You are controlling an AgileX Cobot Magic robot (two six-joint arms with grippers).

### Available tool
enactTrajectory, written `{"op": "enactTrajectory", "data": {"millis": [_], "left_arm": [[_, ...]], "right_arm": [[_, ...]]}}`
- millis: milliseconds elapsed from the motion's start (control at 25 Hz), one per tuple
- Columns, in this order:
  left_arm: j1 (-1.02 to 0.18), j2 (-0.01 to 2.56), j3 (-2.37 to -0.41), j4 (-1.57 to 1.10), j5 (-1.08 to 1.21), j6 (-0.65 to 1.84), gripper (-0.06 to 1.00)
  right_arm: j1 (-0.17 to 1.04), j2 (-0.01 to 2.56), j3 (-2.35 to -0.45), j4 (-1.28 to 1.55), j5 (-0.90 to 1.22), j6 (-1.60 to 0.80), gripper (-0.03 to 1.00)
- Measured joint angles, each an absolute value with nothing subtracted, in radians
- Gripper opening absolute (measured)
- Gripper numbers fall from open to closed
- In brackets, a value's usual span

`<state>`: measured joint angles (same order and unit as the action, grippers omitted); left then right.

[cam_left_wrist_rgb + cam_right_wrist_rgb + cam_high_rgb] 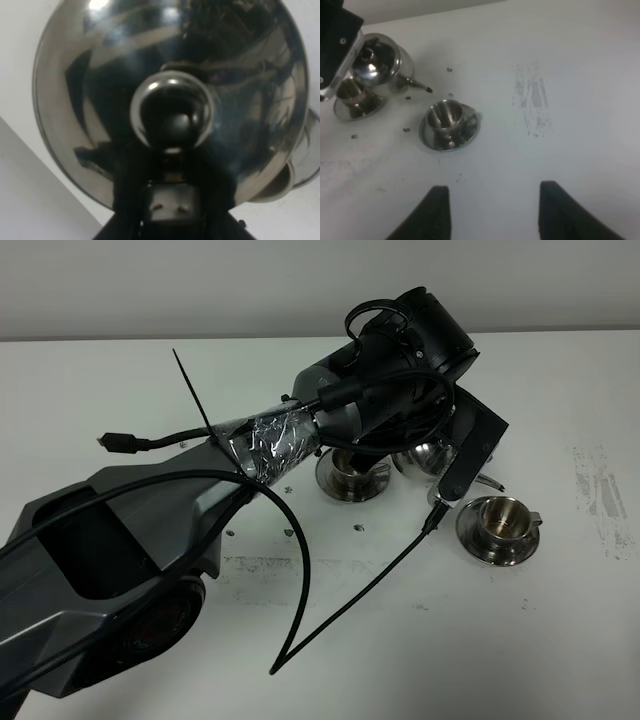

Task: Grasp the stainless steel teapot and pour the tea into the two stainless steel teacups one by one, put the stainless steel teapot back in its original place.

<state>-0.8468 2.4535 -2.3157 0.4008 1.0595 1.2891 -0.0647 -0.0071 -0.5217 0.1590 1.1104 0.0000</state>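
The stainless steel teapot [170,90] fills the left wrist view, its domed lid and knob [172,112] seen from above. My left gripper [171,172] sits at the pot's near edge, shut on its hidden handle. From the high camera only a bit of the teapot [428,456] shows under the left arm's wrist. The teapot [380,62] is held up off the table, spout [417,85] towards the nearer teacup [446,119]. One teacup [352,472] is left of the pot, the other teacup [500,522] to its right, each on a saucer. Tea and the original place are hidden. My right gripper [492,210] is open and empty.
The left arm [130,540] stretches from the lower left across the white table [560,390], with loose black cables [330,610] looping over the middle. A scuffed grey patch [600,495] marks the table at the right. Small dark specks [407,130] lie near the cups.
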Motion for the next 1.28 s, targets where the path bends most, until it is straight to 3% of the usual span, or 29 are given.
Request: {"op": "enactTrajectory", "data": {"millis": [1280], "left_arm": [[-0.881, 2.474, -2.316, 0.485, 1.051, 1.29, 0.19]], "right_arm": [[-0.065, -0.007, -0.522, 0.159, 1.11, 0.0, 0.4]]}}
